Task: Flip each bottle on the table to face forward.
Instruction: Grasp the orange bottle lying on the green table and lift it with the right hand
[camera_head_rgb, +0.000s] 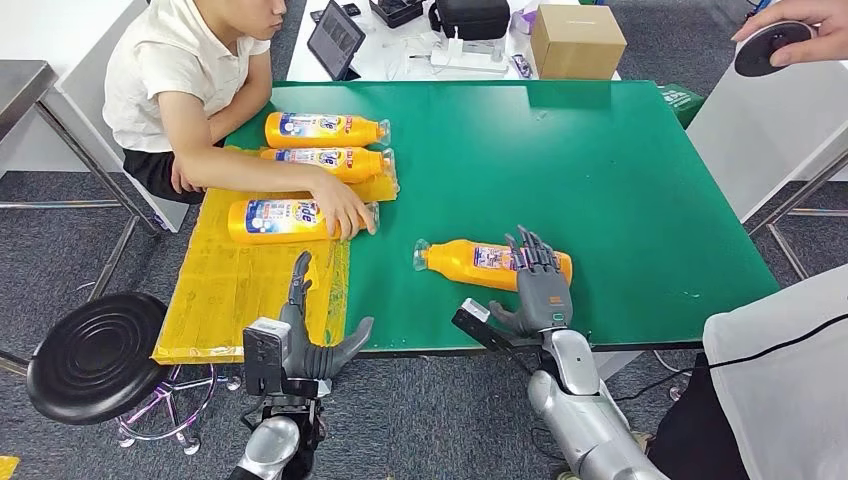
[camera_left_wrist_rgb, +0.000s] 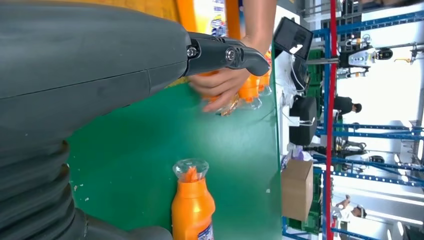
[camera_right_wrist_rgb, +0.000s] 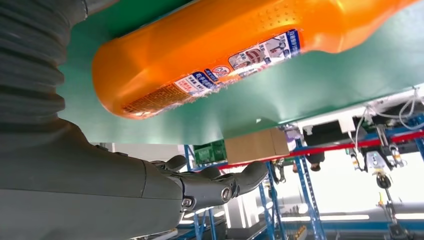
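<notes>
Bottles number four, all orange and lying on their sides. At ten o'clock on the green table, three lie stacked in a row on the yellow sheet, a person's hand resting on the nearest. The left hand hovers off the near edge, fingers spread, holding nothing. The fourth bottle lies at five o'clock, long axis left-right, cap pointing left. The right hand, plainly nearer, lies spread over its base end; whether it grips I cannot tell.

Orange bottle lying on green table.
</notes>
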